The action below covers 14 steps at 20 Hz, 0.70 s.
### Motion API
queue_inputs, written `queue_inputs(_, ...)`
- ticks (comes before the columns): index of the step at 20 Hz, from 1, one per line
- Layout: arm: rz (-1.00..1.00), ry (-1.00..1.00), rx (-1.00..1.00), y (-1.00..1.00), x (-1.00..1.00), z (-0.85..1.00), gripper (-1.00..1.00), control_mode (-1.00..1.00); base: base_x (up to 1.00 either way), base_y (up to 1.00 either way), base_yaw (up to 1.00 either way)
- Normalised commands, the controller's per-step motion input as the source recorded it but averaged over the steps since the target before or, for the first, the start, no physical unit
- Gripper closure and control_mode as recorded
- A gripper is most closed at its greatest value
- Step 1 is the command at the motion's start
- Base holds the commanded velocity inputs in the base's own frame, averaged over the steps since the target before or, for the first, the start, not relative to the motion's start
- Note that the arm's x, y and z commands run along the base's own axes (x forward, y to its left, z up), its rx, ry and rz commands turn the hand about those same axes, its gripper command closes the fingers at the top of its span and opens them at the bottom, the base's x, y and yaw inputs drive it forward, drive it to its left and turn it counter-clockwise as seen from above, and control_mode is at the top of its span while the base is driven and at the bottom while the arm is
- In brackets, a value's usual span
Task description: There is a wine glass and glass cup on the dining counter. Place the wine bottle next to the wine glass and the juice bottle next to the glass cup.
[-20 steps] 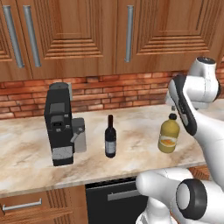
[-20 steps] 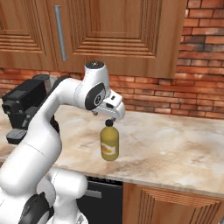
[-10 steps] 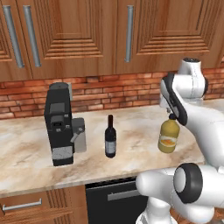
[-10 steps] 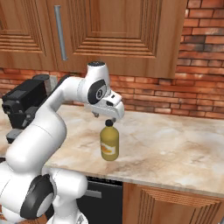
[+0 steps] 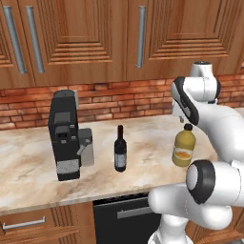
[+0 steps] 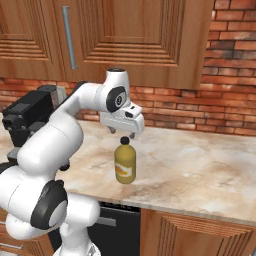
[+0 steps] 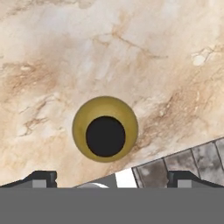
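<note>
The juice bottle point(image 6: 125, 164) stands upright on the counter point(image 6: 200, 170), out in the open part near the front edge. It is yellow with a dark cap and an orange and white label. The tool point(image 6: 121, 133) hangs right above the cap and points straight down. It is not touching the bottle. Its two fingers are spread wide, one on each side, and there is nothing between them.

From the hand view, the bottle point(image 7: 105, 129) looks like a yellow circle with a black round cap in the middle. The two dark fingertips point(image 7: 41, 177) sit far apart at the bottom, one on each side.

In the left base view, the wine bottle point(image 5: 120, 149) stands upright on the same counter, well apart from the juice bottle point(image 5: 183, 147) and to its left. It is slim and dark with a pale label. A black coffee machine point(image 5: 66, 135) stands near it, farther left. A red brick wall point(image 5: 124, 100) runs behind the counter, and wooden cupboards point(image 5: 95, 38) hang above.
</note>
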Motion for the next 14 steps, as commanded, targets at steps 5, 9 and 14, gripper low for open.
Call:
queue_inputs(5,0.00,0.00,0.00,-0.03,0.05,-0.21,-1.00,-1.00,0.00,0.00,0.00)
queue_inputs(9,0.00,0.00,0.00,0.00,0.15,-0.17,-1.00,-1.00,0.00,0.00,0.00)
queue_inputs(14,0.00,0.00,0.00,-0.02,0.19,-0.10,-1.00,-1.00,0.00,0.00,0.00)
